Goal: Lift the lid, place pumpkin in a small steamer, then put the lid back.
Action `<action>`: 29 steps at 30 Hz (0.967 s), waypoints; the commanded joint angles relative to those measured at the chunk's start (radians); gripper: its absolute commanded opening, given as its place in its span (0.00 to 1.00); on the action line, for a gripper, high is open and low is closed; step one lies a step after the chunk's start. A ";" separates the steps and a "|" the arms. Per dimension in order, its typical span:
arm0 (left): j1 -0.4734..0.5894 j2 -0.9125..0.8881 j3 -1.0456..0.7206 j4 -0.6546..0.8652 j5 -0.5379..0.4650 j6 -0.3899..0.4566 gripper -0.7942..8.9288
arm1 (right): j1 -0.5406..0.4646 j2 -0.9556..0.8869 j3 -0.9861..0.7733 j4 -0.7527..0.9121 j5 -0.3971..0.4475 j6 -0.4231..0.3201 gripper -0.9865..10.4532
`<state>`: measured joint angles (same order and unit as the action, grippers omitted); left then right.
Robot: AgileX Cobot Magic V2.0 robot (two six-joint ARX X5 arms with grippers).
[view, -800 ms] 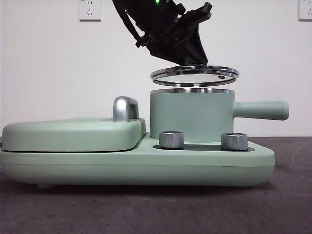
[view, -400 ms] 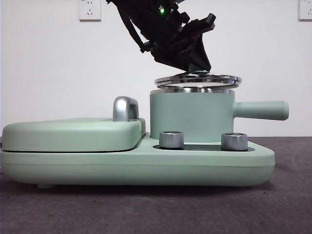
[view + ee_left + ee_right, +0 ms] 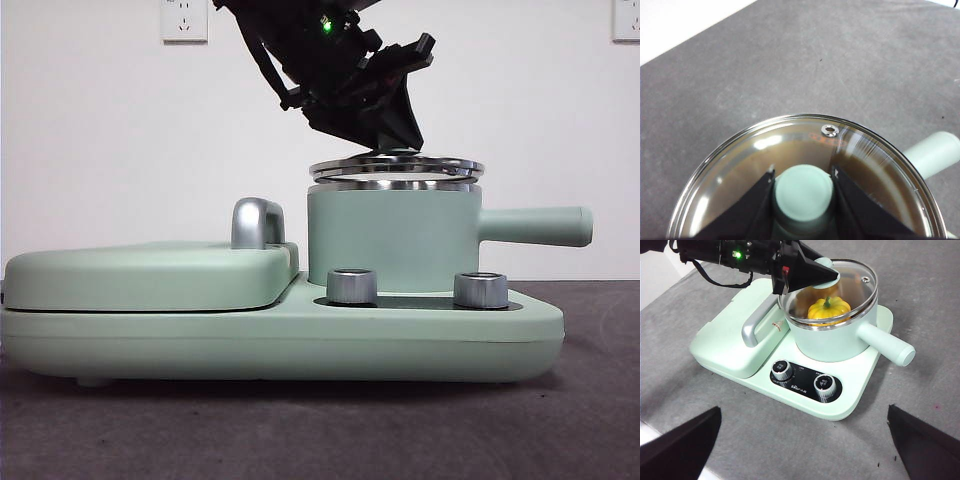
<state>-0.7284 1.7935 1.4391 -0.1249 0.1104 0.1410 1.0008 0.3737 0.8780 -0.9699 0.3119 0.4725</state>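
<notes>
The small steamer [image 3: 390, 240] stands on the right half of the base, its long handle [image 3: 535, 226] pointing right. The yellow-orange pumpkin [image 3: 828, 309] sits inside it, seen through the glass in the right wrist view. My left gripper [image 3: 802, 192] is shut on the mint-green knob of the lid [image 3: 735, 175]. It holds the lid [image 3: 397, 168] almost level, just over the steel rim of the steamer. Whether the lid touches the rim I cannot tell. My right gripper [image 3: 802, 445] hovers open, high above the table in front of the appliance, holding nothing.
The wide mint-green base appliance [image 3: 300, 335] carries a flat griddle cover [image 3: 140, 275] with a steel handle [image 3: 257, 222] on its left. Two steel knobs [image 3: 351, 286] [image 3: 481, 290] sit in front of the steamer. Dark grey table surrounds it.
The left gripper has come down with the lid, from a tilted hover slightly above the steamer to almost level just over its rim.
</notes>
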 commanded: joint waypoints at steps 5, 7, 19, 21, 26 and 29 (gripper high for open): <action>-0.004 0.008 0.029 -0.011 -0.001 -0.004 0.09 | 0.011 0.001 0.008 0.003 0.004 0.010 0.56; -0.004 0.010 0.029 -0.016 -0.001 -0.003 0.09 | 0.011 0.001 0.008 0.003 0.004 0.011 0.56; -0.004 0.031 0.029 -0.008 -0.001 0.000 0.09 | 0.011 0.001 0.008 0.003 0.003 0.017 0.56; -0.004 0.036 0.029 -0.006 -0.001 0.000 0.09 | 0.011 0.001 0.008 0.003 0.003 0.018 0.56; -0.004 0.046 0.029 0.016 0.000 0.000 0.09 | 0.011 0.001 0.008 0.003 0.003 0.017 0.56; -0.004 0.046 0.029 0.052 0.000 -0.003 0.09 | 0.011 0.001 0.008 0.003 0.003 0.017 0.56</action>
<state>-0.7250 1.8179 1.4410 -0.1051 0.1089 0.1387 1.0008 0.3737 0.8780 -0.9699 0.3119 0.4774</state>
